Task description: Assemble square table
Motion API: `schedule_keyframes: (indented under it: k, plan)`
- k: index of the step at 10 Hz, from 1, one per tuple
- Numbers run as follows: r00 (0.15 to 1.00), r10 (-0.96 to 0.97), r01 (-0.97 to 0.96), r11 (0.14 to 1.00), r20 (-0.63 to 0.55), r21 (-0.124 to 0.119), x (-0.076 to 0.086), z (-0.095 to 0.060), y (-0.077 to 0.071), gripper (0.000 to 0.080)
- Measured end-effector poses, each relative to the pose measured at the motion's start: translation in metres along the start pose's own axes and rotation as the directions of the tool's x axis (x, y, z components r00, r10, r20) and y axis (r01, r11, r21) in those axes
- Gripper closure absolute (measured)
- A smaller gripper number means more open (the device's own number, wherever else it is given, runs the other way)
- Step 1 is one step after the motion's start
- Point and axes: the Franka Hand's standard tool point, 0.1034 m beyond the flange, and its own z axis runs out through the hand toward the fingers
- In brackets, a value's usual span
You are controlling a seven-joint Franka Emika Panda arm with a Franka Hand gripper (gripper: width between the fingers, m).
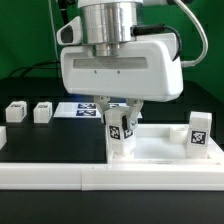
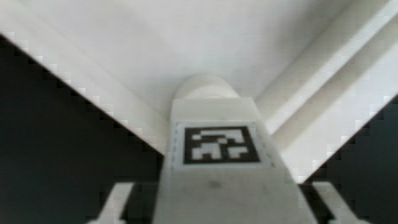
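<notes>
The gripper (image 1: 118, 115), jaws partly closed, is gripping a tagged leg (image 1: 122, 140) upright at the square tabletop's (image 1: 160, 149) corner, exterior view's left.

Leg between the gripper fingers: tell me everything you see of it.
The leg is a short white, plastic-looking post with a rounded end and a black-and-white square tag. It sits slightly tilted over the white slab, near its edge on the exterior view's left. The gripper straddles its top; both fingers hold it.
</notes>
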Motion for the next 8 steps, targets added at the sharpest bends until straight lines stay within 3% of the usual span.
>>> schedule_keyframes:
  k: [2, 4, 6, 7, 8]
  plan:
    - [0.925, 0.378, -0.378, 0.926, 0.035, -0.011, -0.0126, 0.0009, -0.006, 0.0511]
    - [0.814, 0.577, -0.579, 0.815, 0.065, 0.018, -0.007, 0.0024, -0.0088, 0.0509]
    - [0.794, 0.603, -0.606, 0.795, 0.074, 0.028, -0.0065, 0.003, -0.0097, 0.0509]
    - [0.815, 0.575, -0.578, 0.815, 0.073, 0.031, -0.0065, 0.0031, -0.0097, 0.041]
    - [0.825, 0.561, -0.563, 0.826, 0.071, 0.031, -0.0077, 0.0031, -0.0103, 0.0256]
